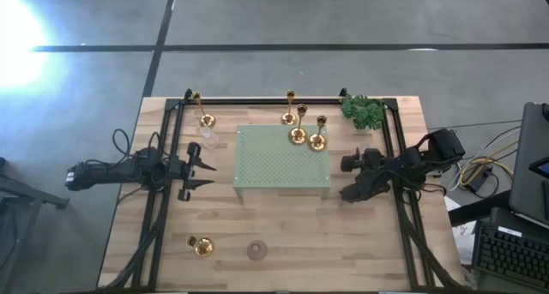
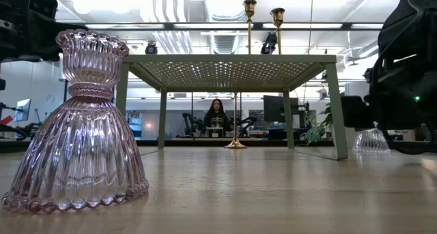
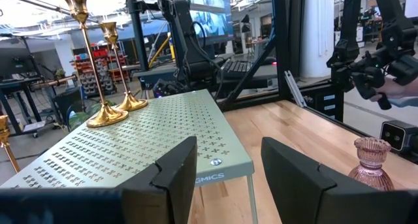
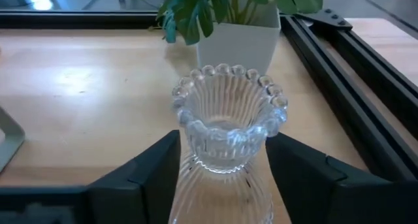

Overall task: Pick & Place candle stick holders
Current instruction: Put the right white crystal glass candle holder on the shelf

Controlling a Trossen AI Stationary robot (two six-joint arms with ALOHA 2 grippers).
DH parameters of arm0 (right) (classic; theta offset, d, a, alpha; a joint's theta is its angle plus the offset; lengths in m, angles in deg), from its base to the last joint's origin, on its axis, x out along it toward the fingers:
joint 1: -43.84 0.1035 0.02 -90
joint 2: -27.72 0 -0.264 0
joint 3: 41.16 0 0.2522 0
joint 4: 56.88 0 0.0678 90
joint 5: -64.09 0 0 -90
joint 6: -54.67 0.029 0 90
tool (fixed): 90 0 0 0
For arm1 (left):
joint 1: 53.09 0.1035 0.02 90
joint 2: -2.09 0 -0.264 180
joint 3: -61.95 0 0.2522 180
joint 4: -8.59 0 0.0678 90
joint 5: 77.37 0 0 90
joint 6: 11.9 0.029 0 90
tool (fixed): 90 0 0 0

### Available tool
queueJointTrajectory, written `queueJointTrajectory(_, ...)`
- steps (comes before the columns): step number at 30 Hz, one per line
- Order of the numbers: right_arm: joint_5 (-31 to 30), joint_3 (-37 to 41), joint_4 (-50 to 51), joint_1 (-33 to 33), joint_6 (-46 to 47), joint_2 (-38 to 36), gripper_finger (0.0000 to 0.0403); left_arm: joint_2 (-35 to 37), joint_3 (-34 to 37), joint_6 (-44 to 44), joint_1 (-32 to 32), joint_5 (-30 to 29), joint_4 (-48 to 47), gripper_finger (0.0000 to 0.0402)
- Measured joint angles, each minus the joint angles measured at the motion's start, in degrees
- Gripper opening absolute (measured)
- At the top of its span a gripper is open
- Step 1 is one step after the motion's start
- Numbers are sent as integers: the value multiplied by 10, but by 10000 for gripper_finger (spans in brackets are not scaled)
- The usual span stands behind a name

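Note:
Two gold holders [image 1: 298, 135] [image 1: 317, 142] stand by their round bases on the pale green tray [image 1: 257, 170], also in the left wrist view [image 3: 104, 113]. A third [image 1: 289, 118] stands on the table behind the tray, a fourth [image 1: 207, 120] at the far left, and a fifth [image 1: 202, 245] at the near left. One clear glass holder [image 1: 208, 138] stands left of the tray. The pink one [image 1: 257, 250] [image 2: 75, 125] stands near the front edge. My right gripper [image 1: 347, 178] is open, with a finger on each side of another clear glass holder [image 4: 225, 119] that stands on the table. My left gripper [image 1: 206, 170] is open and empty, left of the tray. My right gripper's fingers [image 4: 157, 165] come level from the table's right side and stand close on both sides of the clear holder's narrow neck [image 4: 222, 162]. I cannot tell whether they touch it. The holder stands upright on its base.
A leafy sprig in a white pot [image 1: 364, 110] [image 4: 238, 34] stands at the far right corner, just beyond the clear holder. Black frame rails [image 1: 390, 148] run along the table's sides and back. Bare wood lies in front of the tray.

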Motion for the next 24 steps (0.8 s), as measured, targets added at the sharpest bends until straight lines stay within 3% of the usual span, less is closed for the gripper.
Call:
queueJointTrajectory(9,-18,1,0,-1,-13,0,113,0,0,0,0,0,0,177)
queueJointTrajectory(19,-4,-14,13,7,-51,-22,112,0,0,0,0,0,0,177)
queueJointTrajectory(24,12,-52,138,25,-68,-92,112,0,0,0,0,0,0,177)
